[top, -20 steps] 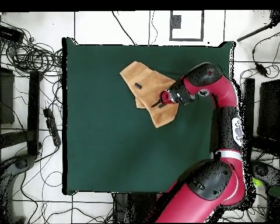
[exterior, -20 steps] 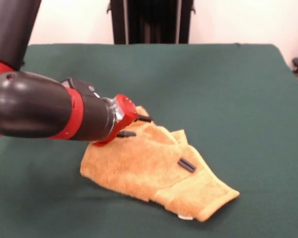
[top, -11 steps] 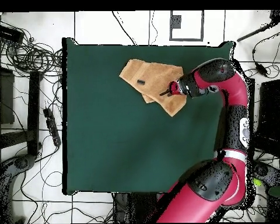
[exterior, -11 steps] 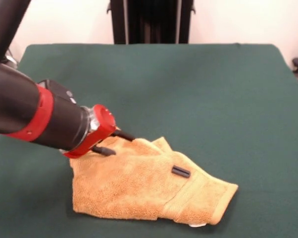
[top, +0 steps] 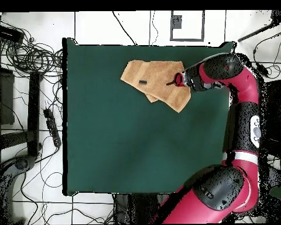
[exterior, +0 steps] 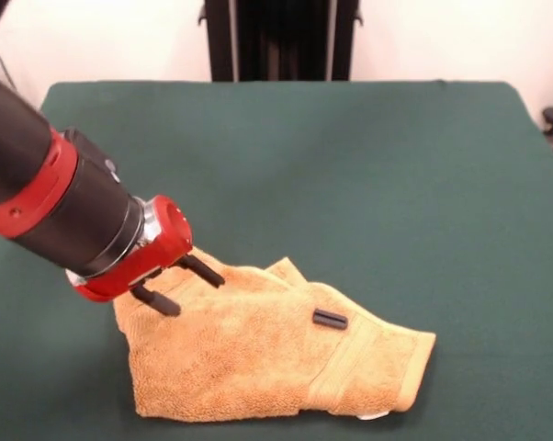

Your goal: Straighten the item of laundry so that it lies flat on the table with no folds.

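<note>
The item of laundry (exterior: 267, 358), a golden-orange towel, lies near the front of the green table (exterior: 368, 156). Its ribbed band and white tag (exterior: 373, 416) are at its right end. A folded flap (exterior: 286, 272) still overlaps along its far edge. A small black cylinder (exterior: 330, 319) rests on the cloth. My gripper (exterior: 194, 294) hovers at the towel's left corner, its two black fingers spread apart and touching or just above the cloth. From overhead, the gripper (top: 174, 81) is at the right side of the towel (top: 151, 82), near the table's (top: 119, 140) top edge.
Cables and black equipment (top: 26, 64) lie on the floor to the left of the table in the overhead view. A dark stand (exterior: 281, 41) rises behind the table's far edge. The towel's right end sits close to the front edge of the table.
The gripper has swung left and toward the front edge in the front view. The towel's corner went with it, so the cloth lies at a different angle than before.
</note>
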